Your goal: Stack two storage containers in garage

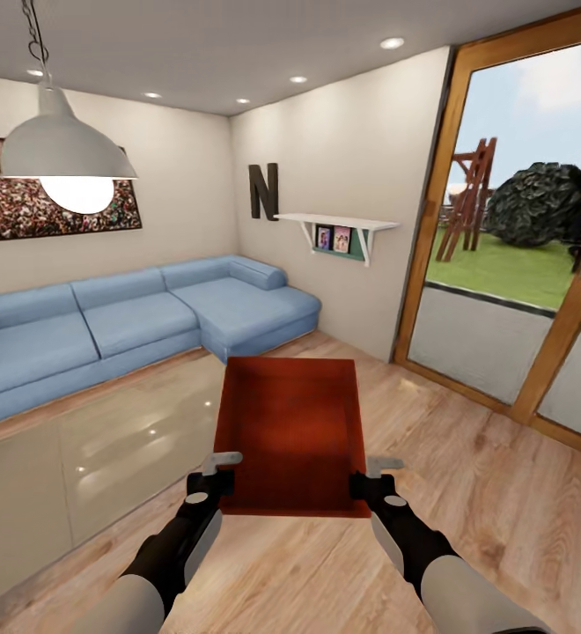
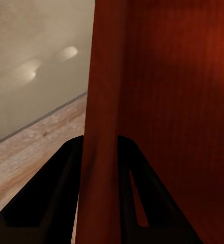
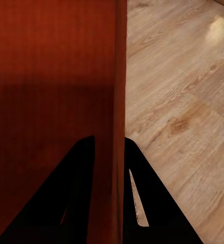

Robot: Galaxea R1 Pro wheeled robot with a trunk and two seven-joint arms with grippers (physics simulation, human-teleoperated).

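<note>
the storage container [image 1: 292, 433], an orange-red open-top bin with low straight walls, hangs in the air in front of the robot, well above the light wood plank floor [image 1: 502, 493] of the living room, its open side facing the head camera and its long axis running away from the robot. the left gripper [image 1: 209, 482] pinches the bin's left wall near the near corner, and the left wrist view shows that wall [image 2: 103, 127] passing between the two dark fingers [image 2: 56, 193], one on the inside and one on the outside, closed down to the wall's thickness. the right gripper [image 1: 371, 482] does the same on the right wall, and in the right wrist view the wall edge [image 3: 119, 101] runs straight up between its fingers [image 3: 76, 193]. the bin looks stiff and light, a thin rigid shell that keeps its shape under two side pinches, so it should carry without sagging; the finely ribbed surface probably gives the pads some bite, but both holds sit at the near end, so the far end could tip down if either grip loosens. the side walls are the sensible place to hold. beyond it lie a glossy beige low cabinet [image 1: 106, 458] at the left, the blue sofa [image 1: 150, 317] along the wall, a hanging lamp [image 1: 66, 150], a white shelf [image 1: 339, 224], and the wood-framed glass doors [image 1: 519, 264] at the right.
</note>
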